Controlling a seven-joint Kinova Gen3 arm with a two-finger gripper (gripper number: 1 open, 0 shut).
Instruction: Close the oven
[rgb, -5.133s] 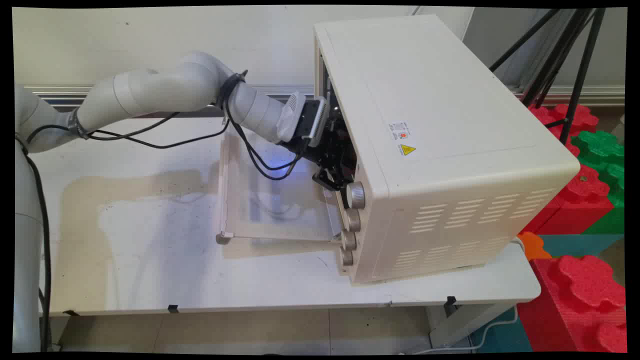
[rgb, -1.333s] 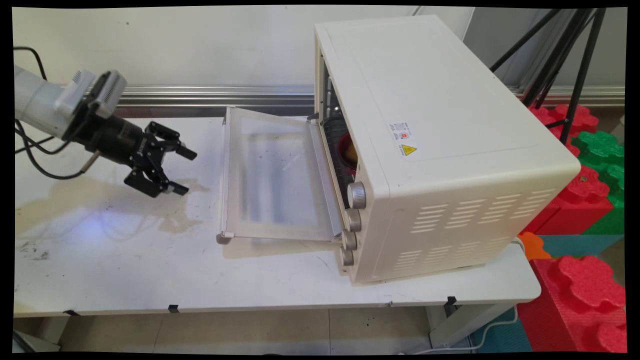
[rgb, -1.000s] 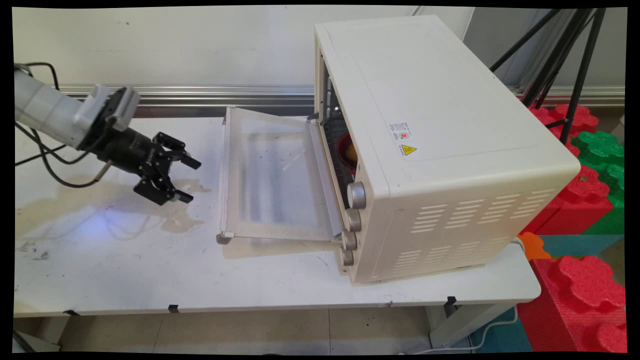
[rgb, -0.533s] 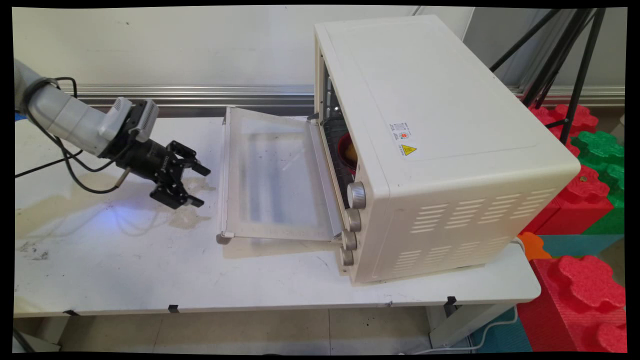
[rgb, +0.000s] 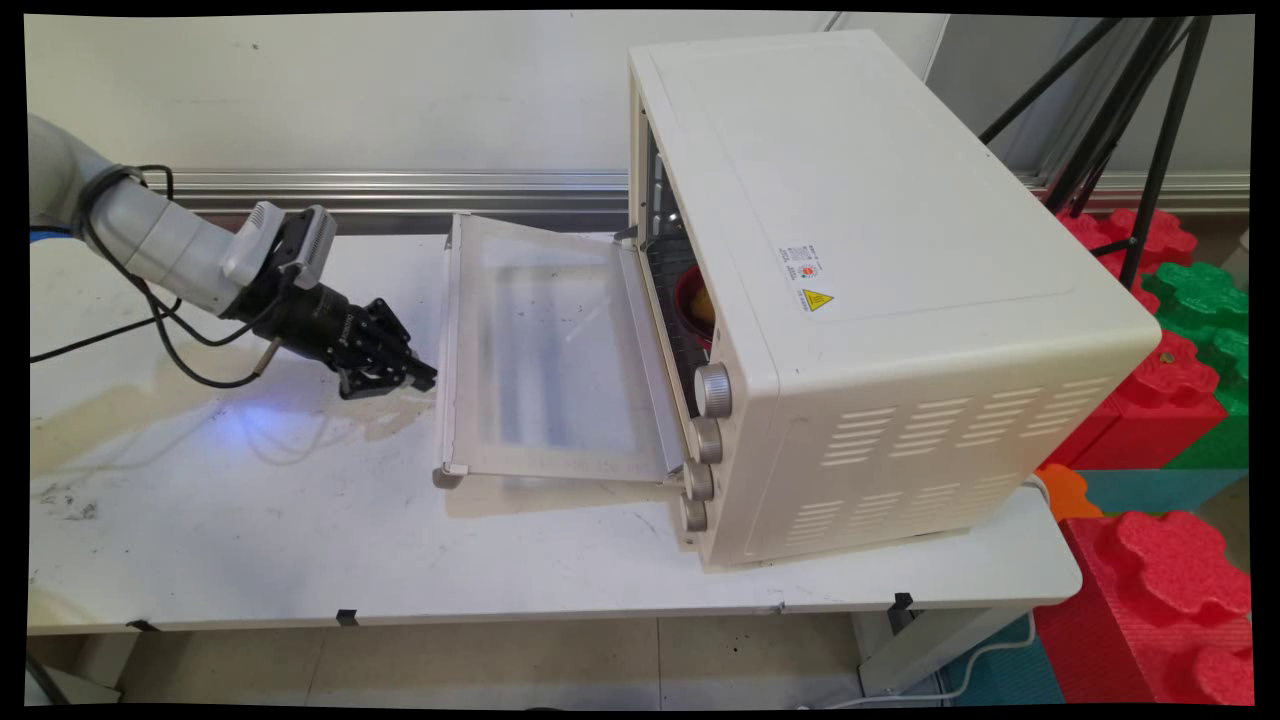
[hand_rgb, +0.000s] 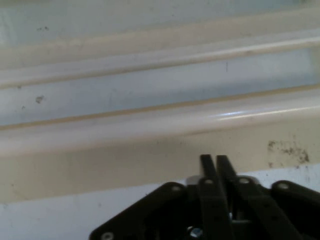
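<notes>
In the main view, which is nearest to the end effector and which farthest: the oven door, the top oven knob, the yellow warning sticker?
1. Oven door, lying open just right of the end effector.
2. Top oven knob, at the oven's front edge.
3. Yellow warning sticker, farther right on the oven's top.

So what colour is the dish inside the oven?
Red, seen through the oven's open front in the main view: dish.

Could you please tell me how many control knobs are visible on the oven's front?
4, in a column at the oven front's near end.
</notes>
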